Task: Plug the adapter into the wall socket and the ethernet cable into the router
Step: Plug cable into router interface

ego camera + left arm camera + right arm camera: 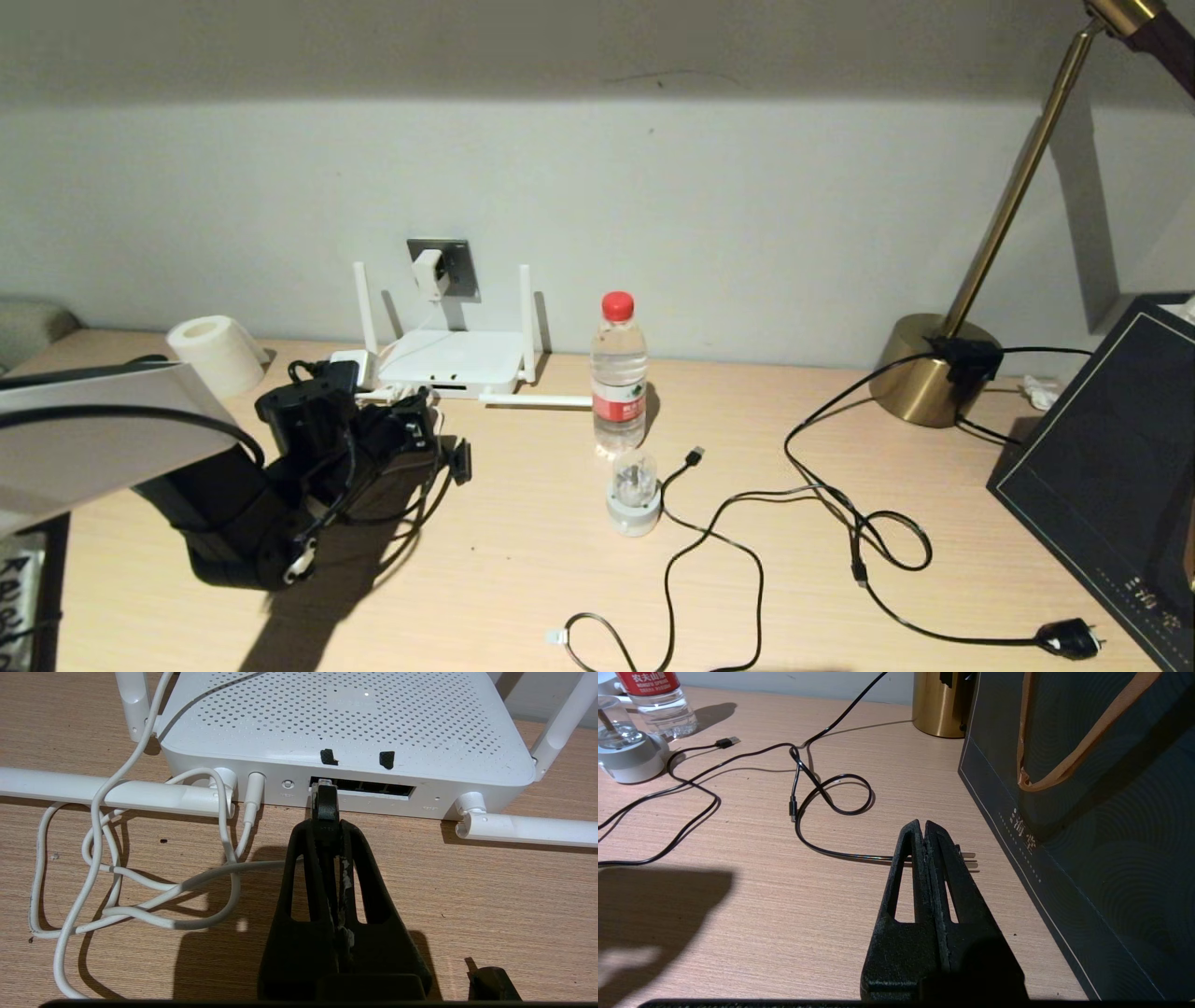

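**Left gripper holds ethernet plug at router port; adapter in wall socket**

Landmark: the router (455, 359), flat white box on the counter (523, 560) against the wall, ports facing the robot.

Left gripper (325, 812) sits just in front of the router's port edge, clenched on the ethernet cable (324, 800) right behind its clear plug tip. The tip touches the leftmost opening of the dark port row; can't tell how deep it's seated. In the head view the left arm and its gripper (411, 420) cover the router's front left corner.

The adapter (428, 273), small white cube, sits on the wall socket (441, 269), a grey plate on the wall directly above and behind the router. Its thin white cord (140, 877) drops to the router and lies in loose loops on the counter at the router's front left, ending in a white barrel plug at the port edge.

Two antennas stand upright on either side of the router, two lie flat on the counter at its front.

Right gripper (924, 833) is parked far right of the router, fingers pressed together on nothing, above the counter beside a dark paper bag (1087, 812), over a black cord with mains plug (1069, 638).

Water bottle (619, 373) stands just right of the router.
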You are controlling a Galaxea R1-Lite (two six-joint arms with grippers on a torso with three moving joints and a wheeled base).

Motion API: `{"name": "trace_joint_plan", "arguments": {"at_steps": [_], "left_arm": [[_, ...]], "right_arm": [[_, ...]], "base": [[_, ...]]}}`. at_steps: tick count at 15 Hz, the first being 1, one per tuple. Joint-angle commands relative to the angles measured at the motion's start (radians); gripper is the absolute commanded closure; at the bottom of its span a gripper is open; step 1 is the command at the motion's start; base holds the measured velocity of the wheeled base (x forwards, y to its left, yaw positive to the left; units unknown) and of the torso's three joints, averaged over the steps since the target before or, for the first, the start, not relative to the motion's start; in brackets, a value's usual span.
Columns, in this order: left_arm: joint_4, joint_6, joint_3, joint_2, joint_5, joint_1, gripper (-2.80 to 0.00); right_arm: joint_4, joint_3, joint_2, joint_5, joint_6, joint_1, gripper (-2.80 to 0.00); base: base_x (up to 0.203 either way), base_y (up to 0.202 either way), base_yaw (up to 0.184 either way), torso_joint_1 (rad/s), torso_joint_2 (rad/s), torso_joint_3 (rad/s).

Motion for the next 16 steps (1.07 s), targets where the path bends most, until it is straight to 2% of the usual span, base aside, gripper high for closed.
{"name": "trace_joint_plan", "arguments": {"at_steps": [1,16], "left_arm": [[-0.008,-0.001,-0.002,-0.001,0.001,0.0,0.0],[-0.008,-0.001,-0.016,0.015,-0.001,-0.002,0.0]], "right_arm": [[-0.001,0.009,0.0,0.001,-0.001,0.0,0.0],[-0.001,0.009,0.0,0.001,-0.001,0.0,0.0]], "base": [[0.0,0.0,0.0,0.0,0.0,0.0],[0.0,0.0,0.0,0.0,0.0,0.0]]}}
